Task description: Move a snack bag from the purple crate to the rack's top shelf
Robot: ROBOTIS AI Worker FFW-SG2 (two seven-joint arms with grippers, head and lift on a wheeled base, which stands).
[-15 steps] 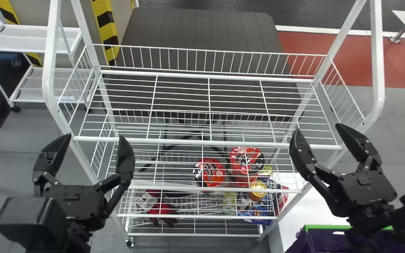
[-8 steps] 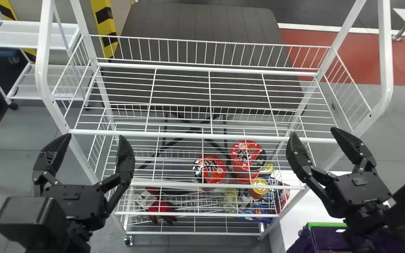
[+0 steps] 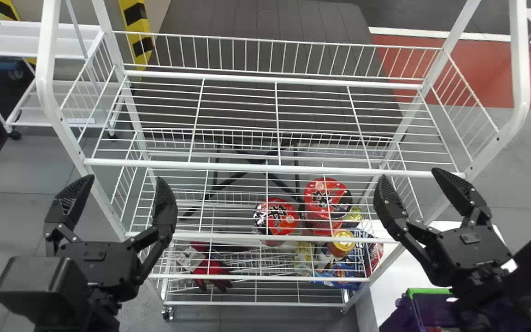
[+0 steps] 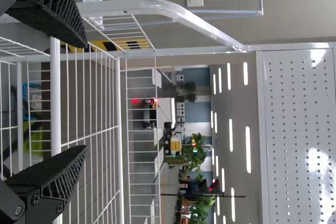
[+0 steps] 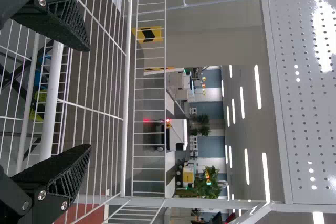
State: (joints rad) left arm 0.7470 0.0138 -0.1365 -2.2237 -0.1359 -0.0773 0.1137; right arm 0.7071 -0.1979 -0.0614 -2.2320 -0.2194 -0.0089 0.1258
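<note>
My left gripper stands open before the rack's front left side, nothing between its fingers. Open and empty too, my right gripper is at the rack's front right, left of and beyond the purple crate. The crate sits at the bottom right, partly covered by the right arm; a bit of red shows inside it. The rack's top shelf is bare white wire. In the left wrist view the left gripper faces the shelf wires, and the right gripper does likewise in the right wrist view.
Lower shelves hold red round packs, a gold-lidded jar, blue packets and red gloves. White rack posts rise at both sides. A white surface adjoins the crate. Another white cart stands back left.
The rack appears larger and nearer, its top shelf front edge lower relative to neither arm but higher in view. Both grippers have come down, with no sideways shift.
</note>
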